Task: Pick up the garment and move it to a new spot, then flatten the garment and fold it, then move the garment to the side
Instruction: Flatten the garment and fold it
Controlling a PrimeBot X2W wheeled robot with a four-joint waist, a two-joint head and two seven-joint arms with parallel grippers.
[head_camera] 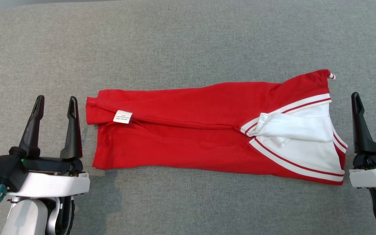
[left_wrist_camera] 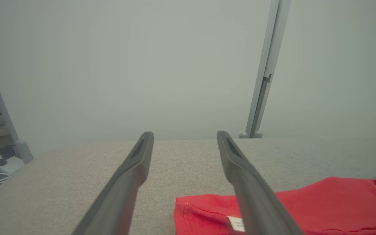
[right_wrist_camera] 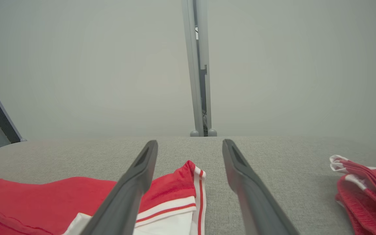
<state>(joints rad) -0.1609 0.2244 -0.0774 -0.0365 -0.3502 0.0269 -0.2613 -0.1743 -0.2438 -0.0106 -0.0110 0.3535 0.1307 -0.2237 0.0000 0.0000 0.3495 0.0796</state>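
Head view: a red garment (head_camera: 207, 127) with white, red-striped trim lies flat and partly folded on a grey cloth-covered worktop (head_camera: 188, 39). Its long axis runs left to right across the robot's front. The end with a small white care label (head_camera: 122, 117) points to the robot's left, and the white-trimmed end points to its right. The left end effector (head_camera: 56, 98) sits just beside the garment's label end, fingers spread wide and holding nothing. The right end effector (head_camera: 370, 93) sits just beside the garment's white end, also wide open and empty. Neither touches the cloth, and each arm looks about equally near its own end, but a grasp by the right one alone at the white end seems the likely next step. Left wrist view: the left end effector (left_wrist_camera: 185, 133) shows two dark fingers wide apart, with the garment's label corner (left_wrist_camera: 321, 202) partly behind one finger, to that side of the gap. Right wrist view: the right end effector (right_wrist_camera: 190, 142) is open and empty, with the garment's striped edge (right_wrist_camera: 60, 195) lying in the gap between its fingers. A second red-and-white bundle (right_wrist_camera: 364, 189) lies well apart from the garment.
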